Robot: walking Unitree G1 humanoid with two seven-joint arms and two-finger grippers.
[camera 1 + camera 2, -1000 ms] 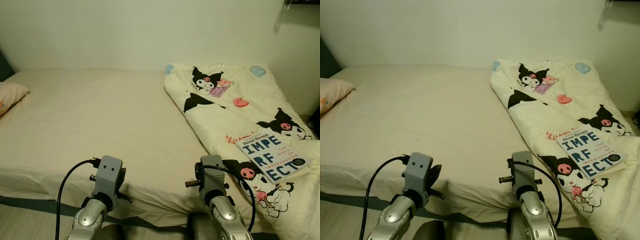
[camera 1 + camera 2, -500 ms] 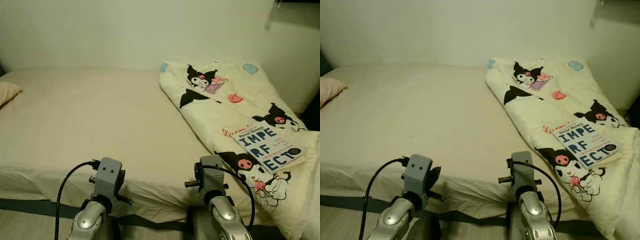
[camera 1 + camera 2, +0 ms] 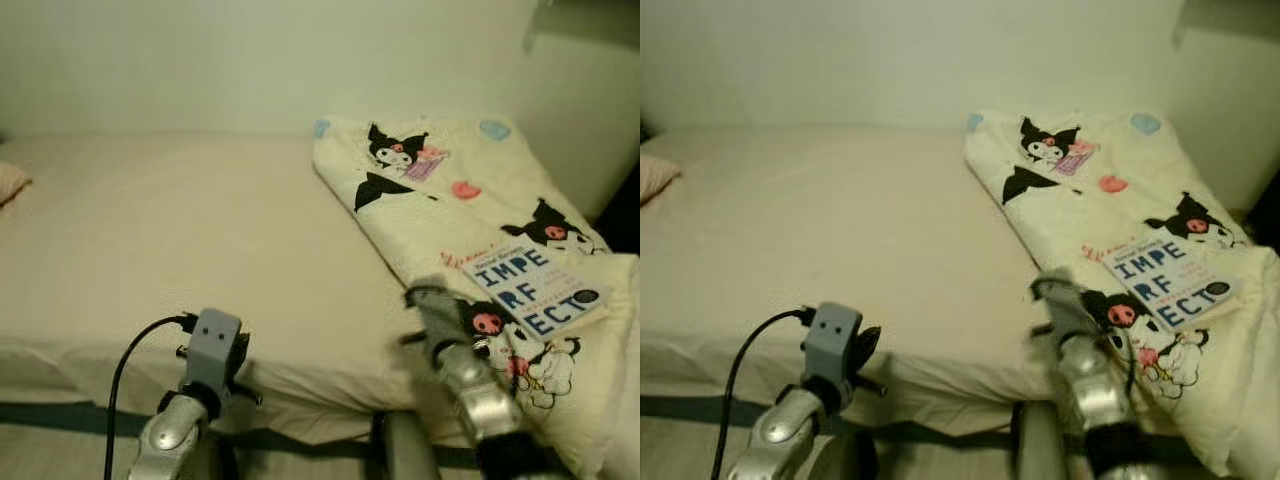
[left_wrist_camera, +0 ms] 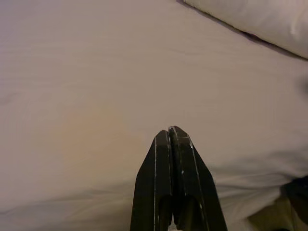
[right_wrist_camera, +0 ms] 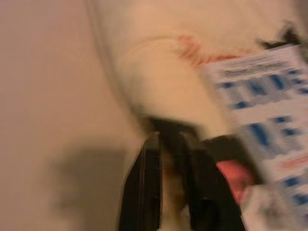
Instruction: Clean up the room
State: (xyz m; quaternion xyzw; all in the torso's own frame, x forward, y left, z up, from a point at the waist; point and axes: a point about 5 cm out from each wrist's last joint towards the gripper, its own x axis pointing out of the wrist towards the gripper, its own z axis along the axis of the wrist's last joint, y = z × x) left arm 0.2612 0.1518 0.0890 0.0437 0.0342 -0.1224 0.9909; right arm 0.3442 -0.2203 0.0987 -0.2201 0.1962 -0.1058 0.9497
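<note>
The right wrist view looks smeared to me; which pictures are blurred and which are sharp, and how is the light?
Right wrist view: heavy motion blur; the book lettering is unreadable and the right gripper smeared. Eye views: dim warm light, the right arm blurred, the left gripper fairly sharp, the book title legible. Left wrist view: sharp, evenly lit sheet, fingers pressed together.

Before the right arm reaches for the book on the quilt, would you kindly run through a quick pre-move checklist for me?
1. White paperback book with blue lettering lies flat on the cream cartoon-print quilt, nothing on top: ok.
2. Right gripper points toward the quilt's left edge, apart from the book: ok.
3. Right gripper's fingers slightly parted, holding nothing: ok, though the wrist view is blurred.
4. Right arm steady: not ok, motion blur in the head views.
5. Left gripper shut and empty over the beige bedsheet: ok.
6. Book's far edge reachable: cannot tell.
</note>
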